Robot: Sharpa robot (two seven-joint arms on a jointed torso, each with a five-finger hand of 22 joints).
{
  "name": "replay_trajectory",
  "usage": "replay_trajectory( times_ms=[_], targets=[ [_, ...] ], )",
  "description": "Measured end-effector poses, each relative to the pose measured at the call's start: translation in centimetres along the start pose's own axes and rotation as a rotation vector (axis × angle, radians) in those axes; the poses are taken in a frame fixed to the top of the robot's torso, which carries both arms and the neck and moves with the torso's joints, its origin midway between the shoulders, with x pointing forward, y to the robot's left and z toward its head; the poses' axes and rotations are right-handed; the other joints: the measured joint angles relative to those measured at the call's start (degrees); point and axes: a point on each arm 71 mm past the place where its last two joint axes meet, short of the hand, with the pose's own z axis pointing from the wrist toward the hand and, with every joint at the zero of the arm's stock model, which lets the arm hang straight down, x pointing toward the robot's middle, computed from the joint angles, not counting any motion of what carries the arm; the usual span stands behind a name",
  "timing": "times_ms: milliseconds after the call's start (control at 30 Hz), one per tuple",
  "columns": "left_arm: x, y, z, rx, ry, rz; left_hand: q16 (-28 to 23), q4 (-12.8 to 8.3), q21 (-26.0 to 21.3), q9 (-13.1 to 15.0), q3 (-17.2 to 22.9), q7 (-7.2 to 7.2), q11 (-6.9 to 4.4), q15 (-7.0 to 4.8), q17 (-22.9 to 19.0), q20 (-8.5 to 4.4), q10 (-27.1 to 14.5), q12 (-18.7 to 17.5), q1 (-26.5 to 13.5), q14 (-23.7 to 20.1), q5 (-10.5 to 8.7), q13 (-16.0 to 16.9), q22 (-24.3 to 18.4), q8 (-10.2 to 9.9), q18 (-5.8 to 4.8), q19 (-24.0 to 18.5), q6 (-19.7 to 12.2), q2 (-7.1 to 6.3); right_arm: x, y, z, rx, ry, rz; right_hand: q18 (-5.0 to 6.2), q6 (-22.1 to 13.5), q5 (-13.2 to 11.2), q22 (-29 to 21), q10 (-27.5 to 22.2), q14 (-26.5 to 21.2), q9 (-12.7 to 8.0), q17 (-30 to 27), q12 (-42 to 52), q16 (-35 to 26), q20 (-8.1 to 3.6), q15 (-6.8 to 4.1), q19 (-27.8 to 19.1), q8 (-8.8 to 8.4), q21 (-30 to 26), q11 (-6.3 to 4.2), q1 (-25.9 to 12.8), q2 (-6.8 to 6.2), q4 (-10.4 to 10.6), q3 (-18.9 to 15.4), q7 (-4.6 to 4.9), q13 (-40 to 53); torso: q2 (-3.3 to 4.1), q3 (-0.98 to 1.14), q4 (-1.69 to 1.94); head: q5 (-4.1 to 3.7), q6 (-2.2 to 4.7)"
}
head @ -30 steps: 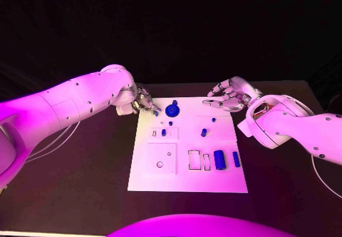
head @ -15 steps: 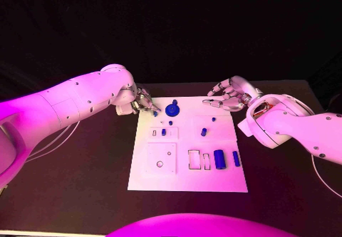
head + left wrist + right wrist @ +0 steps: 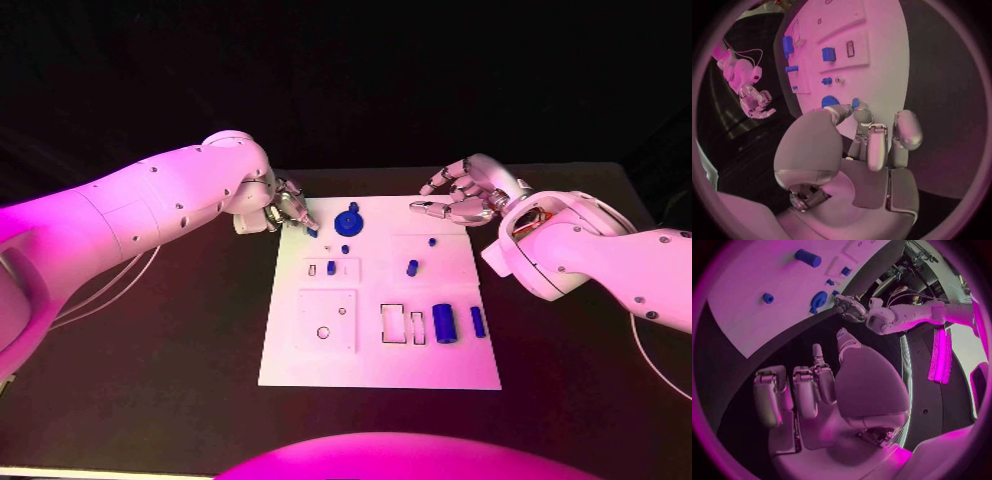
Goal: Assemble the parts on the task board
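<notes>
Change: almost nothing has moved; the left hand (image 3: 287,210) has edged slightly toward the small part (image 3: 313,231).
Left hand: at the board's (image 3: 379,372) far left corner, fingertips pinching that small part.
Right hand (image 3: 464,198): off the far right corner, fingers loosely spread, holding nothing.
Other parts: the round piece (image 3: 348,220) near the far edge, the cylinder (image 3: 444,323) in the near right area.

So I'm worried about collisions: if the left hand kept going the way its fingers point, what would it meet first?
Probably the small blue part at its fingertips, at the task board's far-left corner. The left hand may already touch it; depth is unclear. The large round blue part lies just beyond.
</notes>
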Motion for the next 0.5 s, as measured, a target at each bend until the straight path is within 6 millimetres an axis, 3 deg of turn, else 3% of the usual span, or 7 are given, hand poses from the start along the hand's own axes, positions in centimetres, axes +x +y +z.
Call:
replay_trajectory(
  times_ms=[167, 200, 500],
  targets=[
    [0.0, 0.4, -0.1, 0.002, 0.003, -0.013, 0.0, 0.2, 0.2, 1.8, 1.1, 0.0, -0.05, 0.0, 0.0, 0.0, 0.5, 0.0, -1.9, 0.0, 1.58, 0.3, 0.3, 1.2, 0.0, 0.0, 0.0, -0.61, 0.0, 0.0, 0.0, 0.0, 0.0, 0.0, 0.0, 0.0, 0.0, 0.0, 0.0, 0.0, 0.0, 0.0, 0.0, 0.0, 0.0, 0.0, 0.0, 0.0, 0.0, 0.0, 0.0, 0.0, 0.0, 0.0, 0.0, 0.0, 0.0, -0.01, -0.01, -0.02, 0.03],
    [0.1, 0.6, -0.2, 0.003, 0.004, -0.016, 0.0, -2.9, 0.4, 1.8, 4.3, 0.09, -0.13, 0.0, 0.0, 0.0, 0.5, 0.1, -2.5, 0.0, 1.63, 0.5, 0.4, 1.2, 0.0, 0.0, -0.1, -0.79, 0.0, 0.0, 0.0, 0.0, 0.0, 0.0, 0.0, 0.0, 0.0, 0.0, 0.0, 0.0, 0.0, 0.0, 0.0, 0.0, 0.0, 0.0, 0.0, 0.0, 0.0, 0.0, 0.0, 0.0, 0.0, 0.0, 0.0, 0.0, 0.0, -0.02, -0.01, -0.02, 0.03],
    [0.2, 1.6, -1.1, 0.026, 0.011, -0.065, 0.0, -2.9, 0.9, 1.8, 4.3, -0.24, -0.54, 0.01, 0.0, -0.22, 2.0, 1.0, -4.5, 0.0, 5.19, 1.8, 1.2, 2.3, 0.0, 0.2, 0.3, -1.62, -0.1, -0.1, 0.0, 0.002, -0.002, -0.001, 0.0, 0.0, 0.0, 0.0, 0.0, 0.0, 0.0, 0.0, 0.0, 0.0, 0.0, 0.0, 0.0, 0.22, 0.0, 0.0, 0.0, 0.0, 0.0, 0.0, 0.0, 0.0, -0.12, -0.03, 0.09, 0.05, -0.03]
  ],
)
